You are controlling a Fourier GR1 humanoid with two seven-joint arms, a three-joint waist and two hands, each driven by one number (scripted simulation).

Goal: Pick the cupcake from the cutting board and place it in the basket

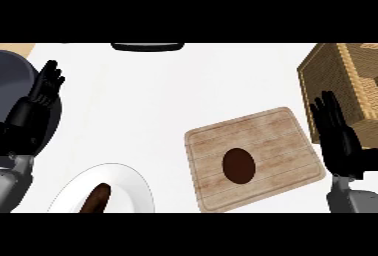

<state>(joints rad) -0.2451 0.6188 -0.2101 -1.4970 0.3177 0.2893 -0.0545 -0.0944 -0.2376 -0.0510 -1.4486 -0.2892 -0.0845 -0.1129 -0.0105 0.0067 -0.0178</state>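
The cupcake (239,164) shows as a dark brown oval standing near the middle of the wooden cutting board (273,135). The woven basket (341,75) stands at the right edge, just behind the board. My right hand (341,142) is open, fingers up, at the board's right edge, between the board and the basket, a little right of the cupcake and apart from it. My left hand (37,102) is open and resting at the far left, fingers up, far from the board.
A white plate (125,182) at the lower left carries a dark brown item (96,197). A dark grey round object (18,70) lies under my left hand at the left edge. A black object (148,46) sits at the counter's far edge.
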